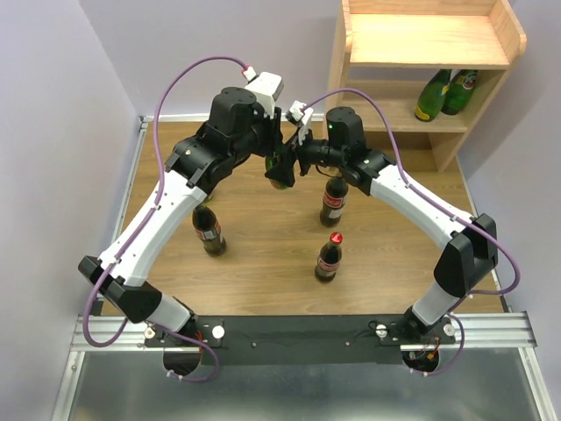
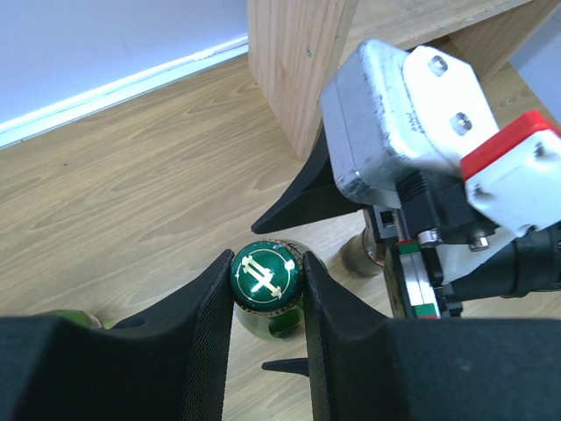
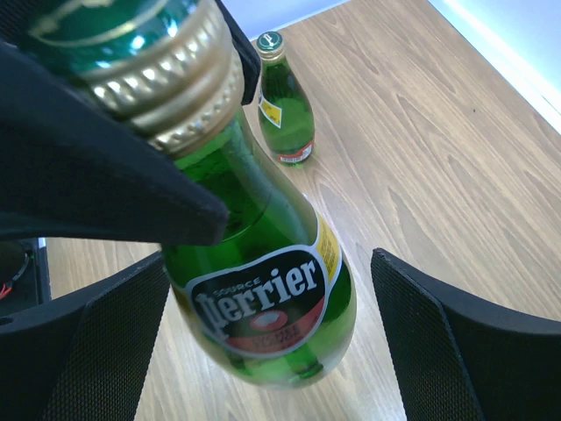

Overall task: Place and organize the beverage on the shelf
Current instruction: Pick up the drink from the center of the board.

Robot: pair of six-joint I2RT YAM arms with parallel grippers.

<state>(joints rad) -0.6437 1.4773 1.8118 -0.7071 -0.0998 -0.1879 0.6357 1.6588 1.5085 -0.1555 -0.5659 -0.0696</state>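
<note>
Nearest the arm bases, a cola bottle (image 1: 328,259) with a red cap stands alone on the wooden bench (image 1: 263,289). A second cola bottle (image 1: 209,231) stands to its left, just beside the left arm (image 1: 166,206). A third cola bottle (image 1: 333,202) stands a little further back, partly under the right arm (image 1: 412,197).

Beyond these the two arms meet over the middle of the bench, around one green bottle (image 1: 280,168). The left jaws are clamped on its cap (image 2: 266,278), one black pad pressed to each side of the gold rim. The right jaws stand wide apart on either side of the bottle's labelled body (image 3: 272,289). Bench shows between the glass and the right-hand pad, so they do not grip it. The bottle leans in the right wrist view (whether its base touches the bench I cannot tell).

Another green bottle (image 3: 285,114) stands upright on the bench past the held one, well apart from it.

Furthest back, at the right corner, is the shelf (image 1: 429,39). Its top board is bare wood inside a raised rim. On the lower tier two green bottles (image 1: 434,95) (image 1: 461,91) stand side by side, touching or nearly so, towards the right panel
</note>
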